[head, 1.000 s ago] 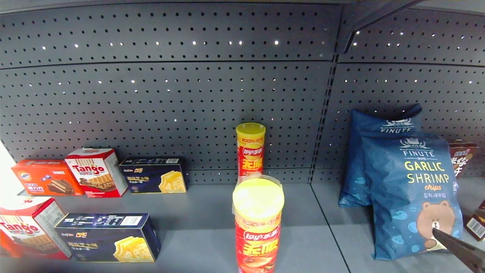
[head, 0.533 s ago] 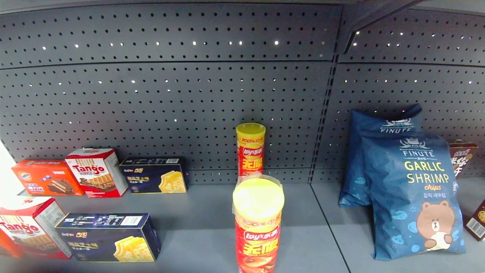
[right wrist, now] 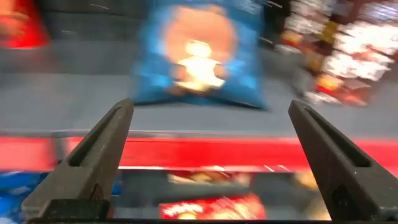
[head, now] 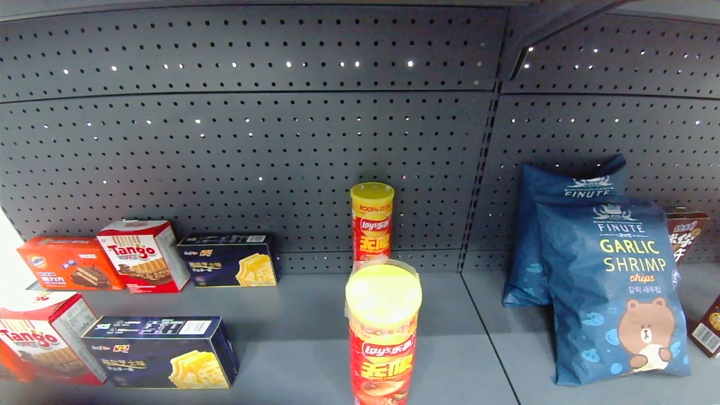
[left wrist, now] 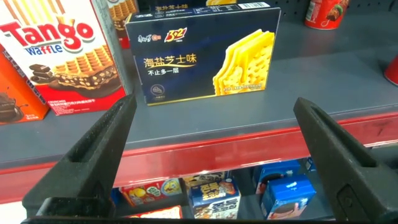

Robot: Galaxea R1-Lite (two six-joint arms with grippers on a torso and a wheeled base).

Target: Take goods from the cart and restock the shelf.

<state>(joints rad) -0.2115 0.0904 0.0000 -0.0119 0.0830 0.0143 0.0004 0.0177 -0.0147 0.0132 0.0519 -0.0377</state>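
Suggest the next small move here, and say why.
Probably pull back to fetch another item: the left gripper and right gripper sit before the grey metal shelf with jaws open and empty, nothing left to place.

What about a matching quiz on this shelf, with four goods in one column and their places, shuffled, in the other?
Goods:
1. front chip can
2. orange box
3. front blue chip bag
4. rear navy cracker box

Places:
a. farthest right of the four
b. back row, leftmost box
c. middle, at the front
d. back row, third box from the left

Pairs: 1-c, 2-b, 3-a, 4-d.
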